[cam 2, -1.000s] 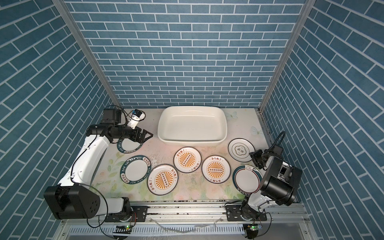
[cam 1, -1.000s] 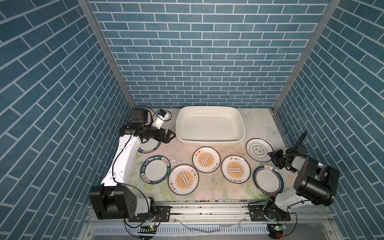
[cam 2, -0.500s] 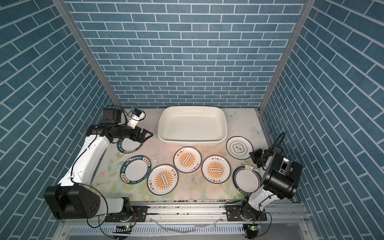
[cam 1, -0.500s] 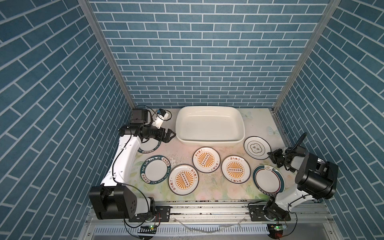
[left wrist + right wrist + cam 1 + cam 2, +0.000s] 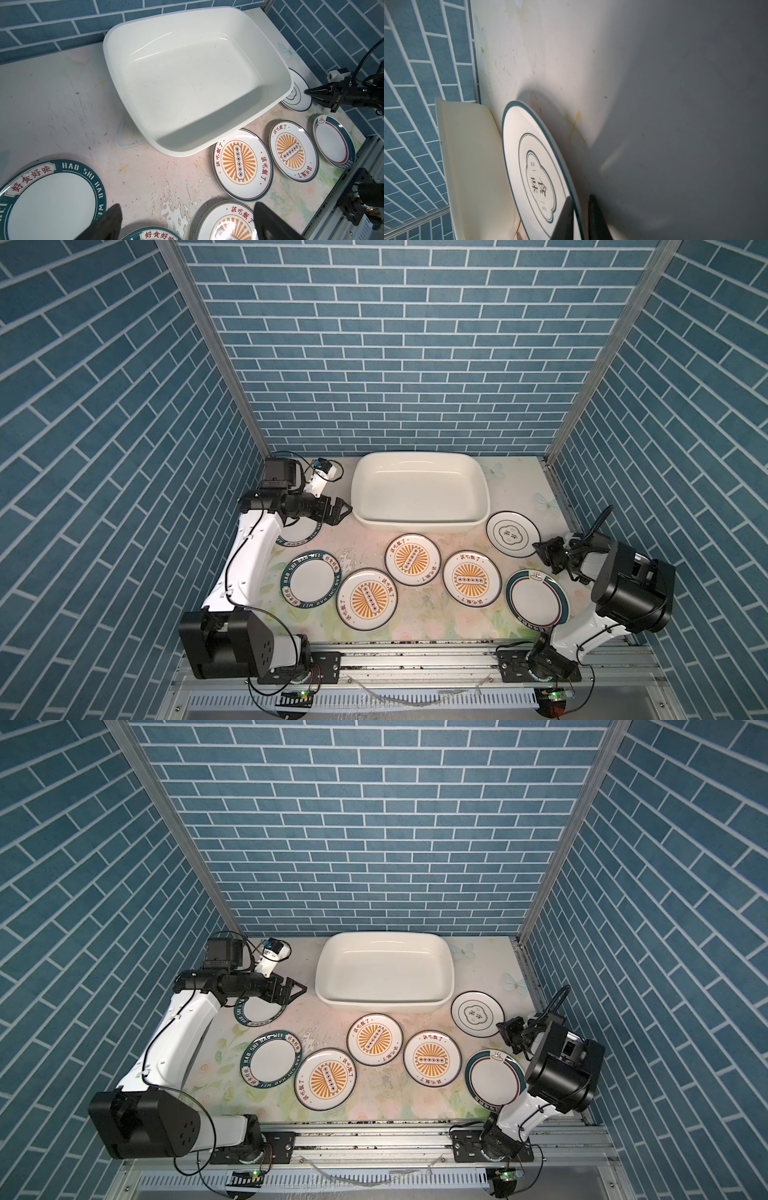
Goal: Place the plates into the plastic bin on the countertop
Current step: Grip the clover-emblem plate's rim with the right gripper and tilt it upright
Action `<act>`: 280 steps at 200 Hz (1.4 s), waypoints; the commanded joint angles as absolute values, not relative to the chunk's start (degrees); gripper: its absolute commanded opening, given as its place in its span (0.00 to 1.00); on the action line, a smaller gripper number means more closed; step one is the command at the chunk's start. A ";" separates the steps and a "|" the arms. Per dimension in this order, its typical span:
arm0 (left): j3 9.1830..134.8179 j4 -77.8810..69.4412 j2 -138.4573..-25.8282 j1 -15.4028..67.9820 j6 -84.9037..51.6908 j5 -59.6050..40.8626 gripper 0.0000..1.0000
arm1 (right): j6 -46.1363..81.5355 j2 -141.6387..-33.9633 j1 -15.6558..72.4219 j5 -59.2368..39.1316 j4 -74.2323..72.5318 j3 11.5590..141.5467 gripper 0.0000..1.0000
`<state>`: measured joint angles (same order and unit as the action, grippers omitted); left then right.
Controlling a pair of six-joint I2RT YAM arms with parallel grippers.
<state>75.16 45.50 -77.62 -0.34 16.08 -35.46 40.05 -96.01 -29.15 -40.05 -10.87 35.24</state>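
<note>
My right hand is closing on the near rim of the emblem plate, with one finger over the face and the other outside the edge. That plate sits on the bench, just beside the right front corner of the plastic bin. Whether its edge has lifted off the surface I cannot say from this angle. My left hand is spread wide and empty, between a teal-banded plate and the bin's left front corner. The bin holds nothing; all seven plates lie outside it.

Handling, in my judgement: glazed, rigid, slick and breakable, and fairly heavy for a rim pinch. Bite deep on the rim and expect the far side to droop.

Legible: "HAO SHI HAO WEI" and 好食好味 on the teal-banded plate; 該吃飯了 in red on the sunburst plates; 食味 on the emblem plate.
</note>
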 commanded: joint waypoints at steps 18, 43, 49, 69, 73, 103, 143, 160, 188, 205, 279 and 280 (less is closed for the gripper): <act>74.58 45.35 -76.64 0.09 15.14 -36.30 1.00 | 39.73 -97.92 -29.18 -39.49 -9.60 33.75 0.05; 74.95 45.44 -76.30 0.04 14.83 -36.47 0.99 | 39.73 -97.50 -29.15 -40.21 -10.11 33.79 0.00; 74.97 45.52 -76.22 0.09 14.77 -36.47 1.00 | 39.75 -97.13 -29.16 -40.29 -10.11 33.69 0.00; 75.17 45.62 -75.85 0.09 14.58 -36.47 1.00 | 39.81 -95.59 -29.14 -40.34 -9.81 33.67 0.00; 75.20 45.62 -75.81 0.09 14.43 -36.55 1.00 | 39.77 -95.19 -29.12 -40.38 -9.60 33.73 0.00; 75.46 45.79 -75.20 0.09 14.04 -36.78 1.00 | 39.82 -91.33 -29.18 -40.54 -6.81 34.73 0.00; 75.94 45.57 -74.88 0.09 13.37 -36.98 1.00 | 39.64 -84.03 -29.10 -38.33 0.14 37.90 0.00; 75.88 45.31 -74.62 0.09 12.95 -37.25 1.00 | 38.95 -81.12 -29.18 -37.14 2.75 39.05 0.00; 75.65 44.87 -74.25 0.09 11.99 -36.86 1.00 | 37.46 -76.29 -29.18 -34.18 7.42 40.53 0.00; 75.68 44.74 -74.02 0.07 11.89 -36.82 1.00 | 36.62 -73.74 -29.15 -32.16 10.46 41.41 0.00; 76.70 44.04 -74.22 0.09 11.37 -37.34 0.99 | 33.96 -68.42 -29.24 -30.00 18.65 44.85 0.00; 76.72 43.99 -74.20 0.09 11.40 -37.35 1.00 | 33.94 -68.35 -29.25 -29.94 18.73 44.93 0.00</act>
